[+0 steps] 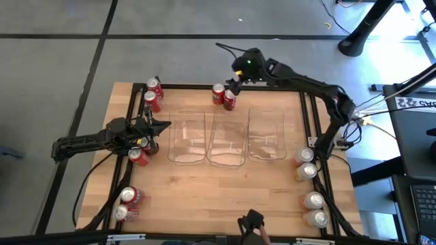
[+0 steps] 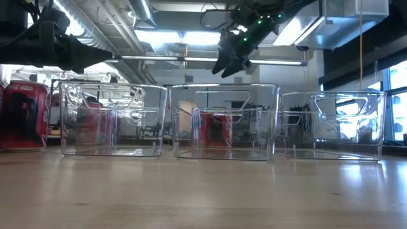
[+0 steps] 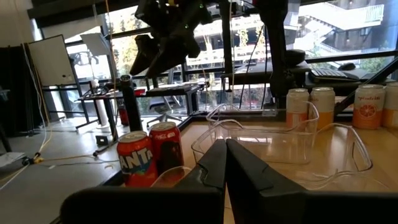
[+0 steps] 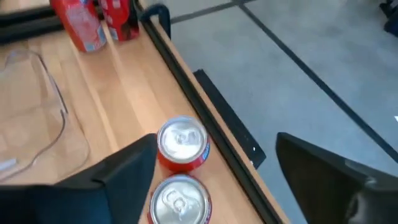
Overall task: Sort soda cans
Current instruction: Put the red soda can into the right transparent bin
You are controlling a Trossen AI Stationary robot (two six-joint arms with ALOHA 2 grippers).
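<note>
Soda cans: two red ones [image 4: 181, 144] stand upright together at the surface's [image 1: 225, 190] far edge, directly below the right gripper [image 1: 235, 84]. Its fingers [image 4: 121, 171] are spread wide and empty; descending off-centre could topple either can. The left gripper [image 1: 160, 126], fingers pressed shut and empty, waits beside another red can [image 1: 139, 156].

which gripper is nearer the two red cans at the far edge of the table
Right. The right gripper, jaws open, hangs just above the pair of red cans. The left gripper, shut, sits off toward the table's left side.
</note>
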